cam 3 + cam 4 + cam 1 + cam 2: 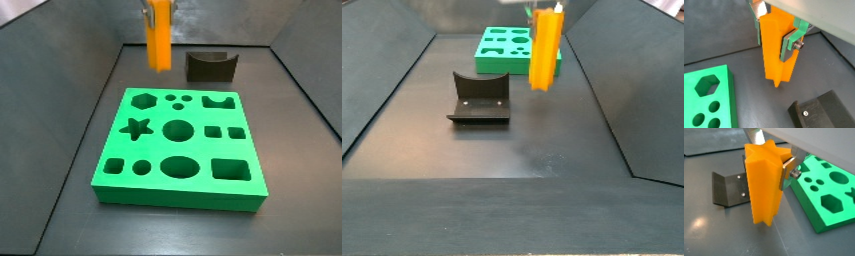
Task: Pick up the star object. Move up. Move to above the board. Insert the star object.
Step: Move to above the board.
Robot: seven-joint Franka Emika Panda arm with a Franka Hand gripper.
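My gripper [774, 30] is shut on the star object [776, 50], a tall orange prism with a star-shaped end face [764, 183]. The silver fingers clamp its upper part and it hangs upright, clear of the floor. In both side views the star object [159, 35] [545, 48] hangs under the gripper [158, 5] [549, 8], beside the fixture and off the board's edge, not over it. The board [174, 194] [502, 62] is a thick green block with shaped holes, among them a star hole [134, 127]. Both wrist views show the board [725, 95] [817, 193] to one side of the prism.
The fixture [210, 65] [480, 100], a dark bracket on a base plate, stands on the floor near the board and shows in both wrist views [821, 112] [729, 188]. Dark sloping walls enclose the floor on both sides.
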